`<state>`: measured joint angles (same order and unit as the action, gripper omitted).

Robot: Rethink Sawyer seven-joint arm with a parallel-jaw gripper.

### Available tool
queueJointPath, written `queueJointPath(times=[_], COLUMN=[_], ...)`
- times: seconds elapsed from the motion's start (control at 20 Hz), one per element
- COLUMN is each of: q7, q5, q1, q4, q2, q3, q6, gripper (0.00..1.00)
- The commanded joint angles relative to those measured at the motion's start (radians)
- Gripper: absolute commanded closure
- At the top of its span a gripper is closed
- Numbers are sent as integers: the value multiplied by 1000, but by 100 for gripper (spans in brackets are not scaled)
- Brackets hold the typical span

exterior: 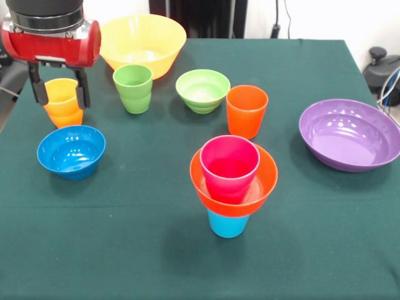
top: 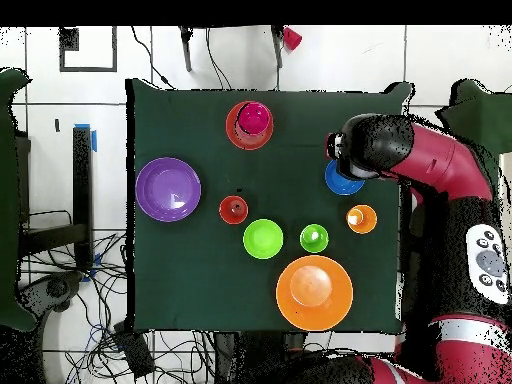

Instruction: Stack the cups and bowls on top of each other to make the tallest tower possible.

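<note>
A tower stands at the table's near middle: a light blue cup carries the orange bowl, and the magenta cup sits in it. It also shows in the overhead view. My gripper hangs open at the far left, raised off the table. Its fingers frame the yellow-orange cup in the front view. The overhead view shows that cup standing apart from the arm. The blue bowl lies below the gripper and is partly hidden overhead.
A large yellow bowl stands at the far edge. A green cup, a light green bowl and an orange cup stand in a row mid-table. A wide purple bowl lies at the right.
</note>
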<state>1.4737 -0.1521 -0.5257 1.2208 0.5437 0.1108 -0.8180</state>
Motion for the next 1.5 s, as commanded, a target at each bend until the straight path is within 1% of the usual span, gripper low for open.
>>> queueJointPath(times=[0.05,0.15,0.25,0.45,0.55,0.65,0.75,0.9,1.05,1.2,1.3,1.35,1.5], q7=[-114,-107,-92,-60,-44,-51,-33,4,-3,1,3,1,-11], q5=[-81,-102,-111,-89,-91,-102,-85,-90,-86,-98,-102,-108,-124], q1=[5,23,33,27,30,39,32,42,20,28,26,27,35], q4=[83,64,63,88,88,67,64,45,71,53,59,63,64], q2=[-46,-46,-48,-57,-70,-84,-102,-131,-150,-165,-175,-177,-173], q3=[93,75,66,85,88,81,91,74,95,81,81,79,66], q6=[34,28,46,75,82,52,57,75,139,147,175,193,203], gripper=[0,0,0,0,0,0,0,0,0,0,0,0,0])
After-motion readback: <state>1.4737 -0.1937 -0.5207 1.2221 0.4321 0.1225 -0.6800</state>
